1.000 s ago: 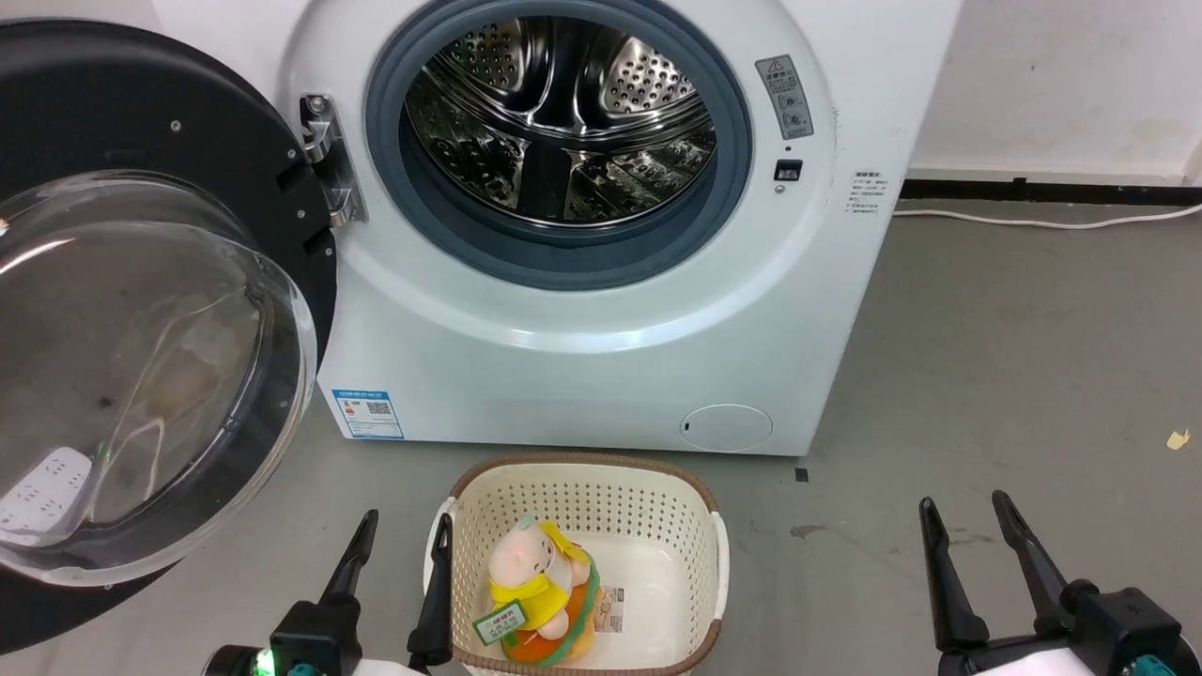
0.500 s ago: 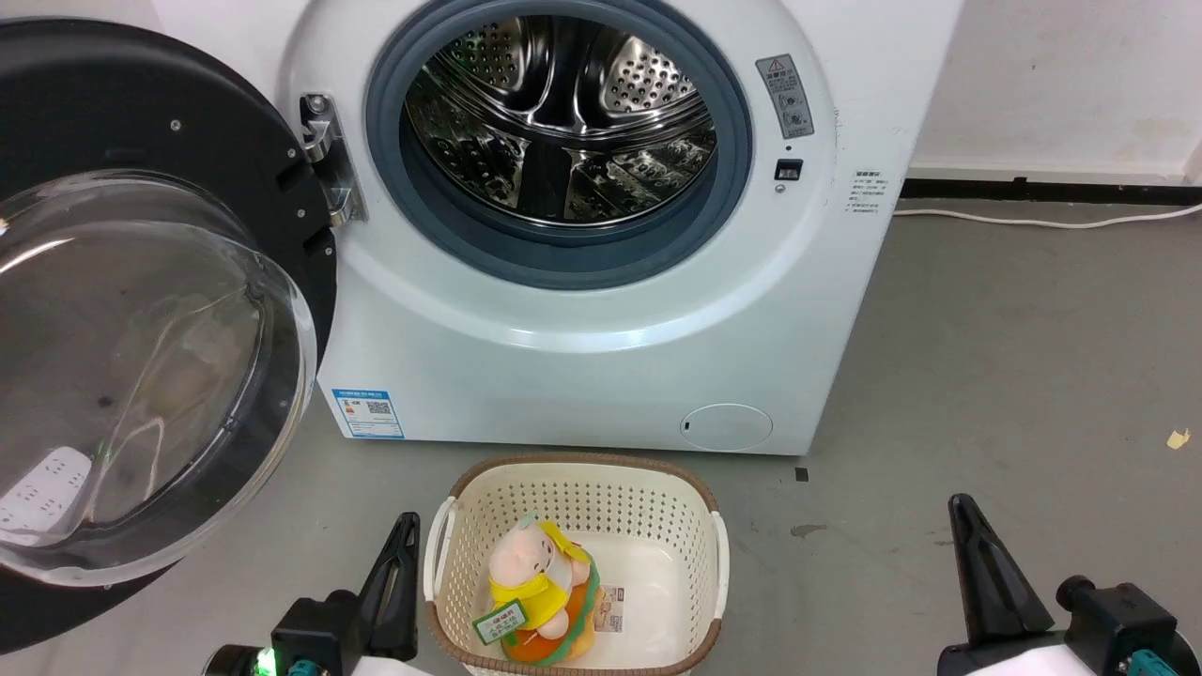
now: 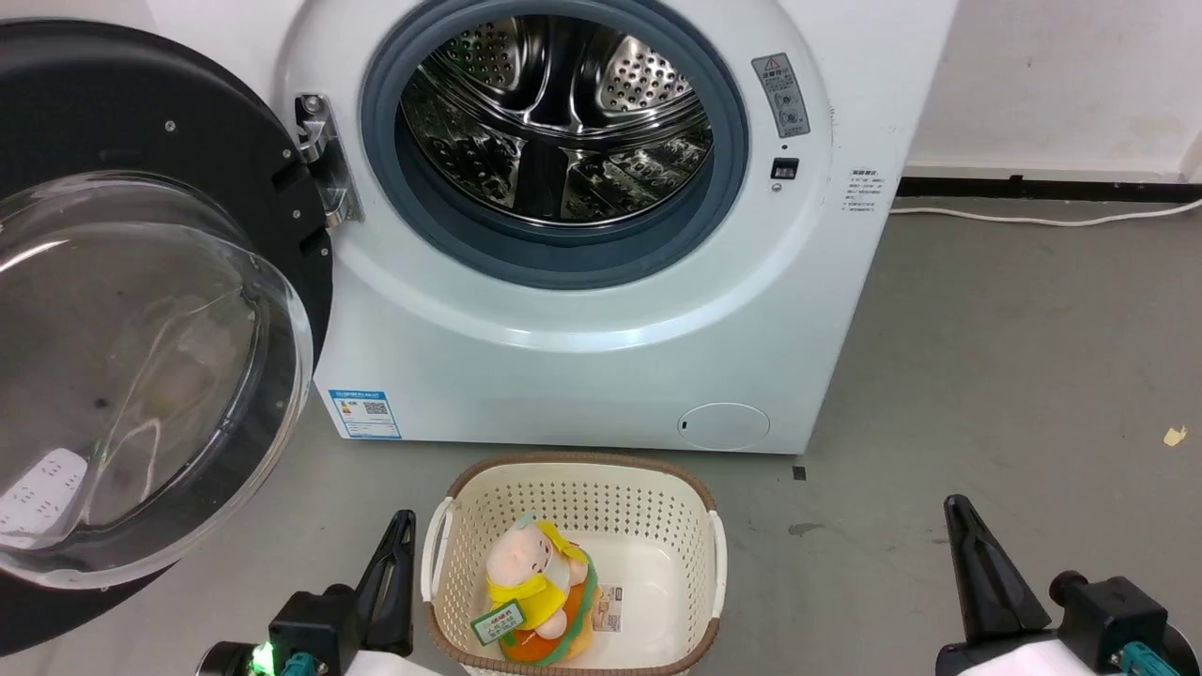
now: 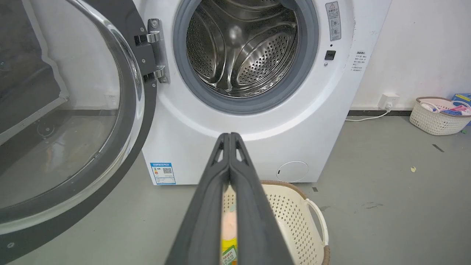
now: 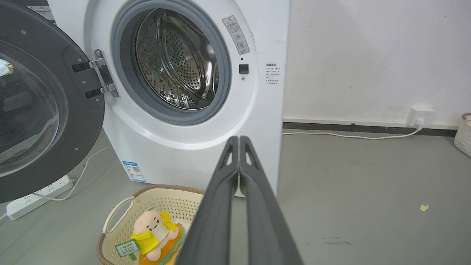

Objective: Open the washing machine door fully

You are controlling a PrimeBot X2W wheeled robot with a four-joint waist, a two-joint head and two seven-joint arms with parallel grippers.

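Door found wide open; both grippers idle.
The washing machine door [image 3: 141,357] stood swung out on its hinge to the left of the washing machine [image 3: 582,376], leaving the drum opening [image 3: 554,122] unobstructed. The left gripper [image 3: 402,530] and right gripper [image 3: 960,516] hung before the machine, fingers pressed together and empty, apparently because opening was complete.

Laundry corner in bare utility-type room: white front-load washing machine [image 3: 601,376] on grey concrete floor [image 3: 1014,376], scuffed white wall [image 5: 368,55], wall socket [image 5: 419,110], power strip [image 5: 36,197], perforated plastic laundry basket [image 4: 436,121].
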